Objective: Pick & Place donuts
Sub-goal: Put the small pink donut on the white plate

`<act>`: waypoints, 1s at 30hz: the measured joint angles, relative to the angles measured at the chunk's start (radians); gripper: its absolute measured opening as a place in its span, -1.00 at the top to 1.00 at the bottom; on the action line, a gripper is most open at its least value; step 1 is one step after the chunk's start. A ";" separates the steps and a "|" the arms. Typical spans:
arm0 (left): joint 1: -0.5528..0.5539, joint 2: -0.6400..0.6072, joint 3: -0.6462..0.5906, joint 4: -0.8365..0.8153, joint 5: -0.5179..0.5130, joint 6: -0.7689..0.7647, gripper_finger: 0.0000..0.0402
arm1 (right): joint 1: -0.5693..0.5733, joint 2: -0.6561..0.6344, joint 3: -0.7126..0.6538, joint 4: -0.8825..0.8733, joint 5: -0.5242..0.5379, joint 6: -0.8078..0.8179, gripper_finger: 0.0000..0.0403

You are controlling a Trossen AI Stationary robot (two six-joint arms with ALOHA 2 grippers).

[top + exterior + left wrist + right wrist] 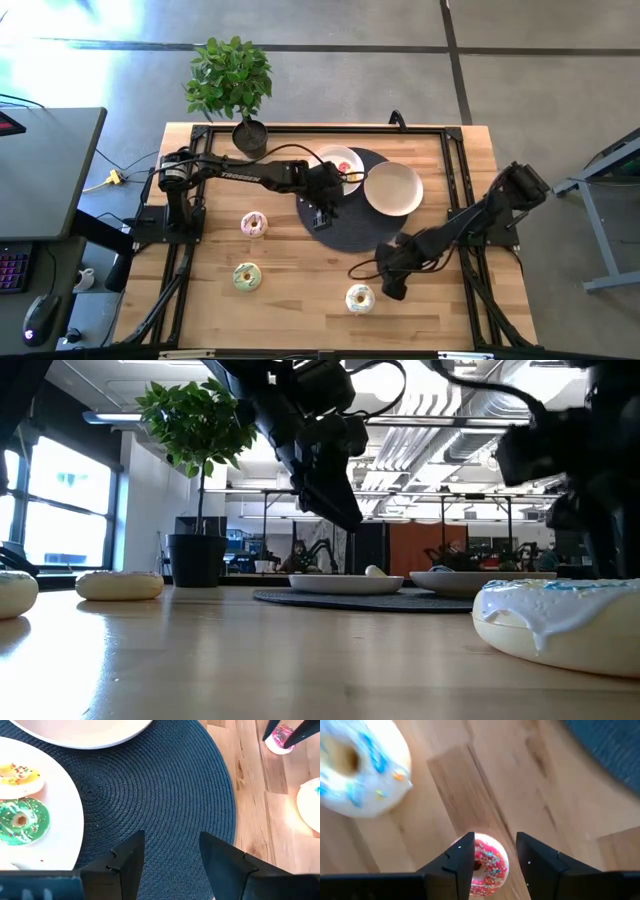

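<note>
My right gripper is open, pointing down at the table's near right. Its fingers stand on either side of a small pink sprinkled donut lying on the wood. A larger white donut with blue icing lies just to its left. My left gripper hovers open over the dark round mat, touching nothing. A white plate on the mat carries a yellow donut and a green donut. A pink donut and a green donut lie on the table's left. My right gripper comes from above with one finger on each side of the small pink donut's rim. I cannot tell whether the fingers touch it. The donut lies flat on the table.
A second white plate, bare, sits on the mat's right part. A potted plant stands at the far edge behind the left arm. Black frame rails run along the table's sides. Bare wood lies between the donuts at the near edge.
</note>
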 joint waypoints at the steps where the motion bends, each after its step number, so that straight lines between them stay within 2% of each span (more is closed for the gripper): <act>1: 0.000 0.000 0.000 0.000 -0.001 0.000 0.06 | 0.000 -0.013 0.000 0.000 0.006 0.001 0.31; 4: 0.000 0.000 0.000 0.000 -0.009 0.000 0.06 | -0.001 -0.047 0.000 -0.001 0.004 0.001 0.35; 9: 0.000 0.000 0.000 0.000 -0.026 -0.001 0.06 | 0.017 -0.067 0.000 -0.018 -0.063 0.017 0.38; 15: 0.000 0.000 0.000 0.000 -0.026 -0.001 0.06 | 0.039 -0.026 0.000 -0.065 0.010 0.024 0.38; 24: 0.000 0.000 0.000 0.000 -0.026 -0.001 0.06 | 0.037 0.030 0.002 -0.054 -0.012 0.027 0.39; 30: 0.000 0.000 0.000 0.061 -0.026 -0.001 0.06 | 0.039 0.025 0.002 -0.061 -0.092 0.028 0.43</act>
